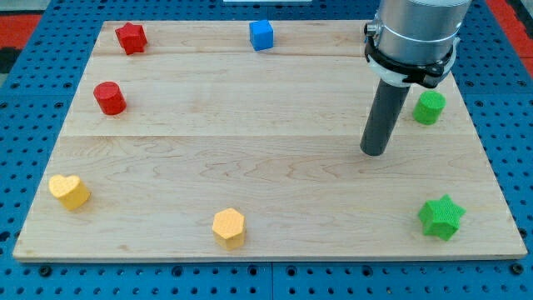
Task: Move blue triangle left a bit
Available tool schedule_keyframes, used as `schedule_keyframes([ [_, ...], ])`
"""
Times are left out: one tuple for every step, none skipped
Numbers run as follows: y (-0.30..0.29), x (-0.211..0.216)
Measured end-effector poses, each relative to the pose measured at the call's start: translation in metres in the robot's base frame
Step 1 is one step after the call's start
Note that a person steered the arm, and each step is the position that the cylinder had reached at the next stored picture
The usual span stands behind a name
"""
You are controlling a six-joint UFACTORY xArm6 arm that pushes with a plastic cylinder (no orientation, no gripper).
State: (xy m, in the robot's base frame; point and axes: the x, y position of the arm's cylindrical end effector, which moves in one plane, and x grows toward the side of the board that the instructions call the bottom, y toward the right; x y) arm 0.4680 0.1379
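Observation:
A blue block (261, 35) sits near the view's top edge of the wooden board (266, 167), a little left of centre. From here it looks boxy, and I cannot make out its exact shape. My tip (375, 154) rests on the board at the view's right of centre. It is well below and to the right of the blue block and touches no block. The rod rises from the tip to the arm's grey end at the view's top right.
A red star (131, 37) and a red cylinder (109, 97) are at the upper left. A yellow heart (69, 191) is at the lower left and a yellow hexagon (228, 227) at the bottom centre. A green block (430, 107) sits just right of the rod. A green star (441, 217) is at the lower right.

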Motion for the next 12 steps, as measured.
schedule_keyframes([
  [0.000, 0.000],
  [-0.036, -0.040],
  [-0.063, -0.101],
  [-0.064, -0.169],
  [-0.047, -0.221],
  [-0.048, -0.264],
  [-0.044, -0.276],
  [-0.024, -0.277],
  [-0.009, -0.277],
  [-0.005, -0.277],
  [0.015, -0.276],
  [0.038, -0.276],
])
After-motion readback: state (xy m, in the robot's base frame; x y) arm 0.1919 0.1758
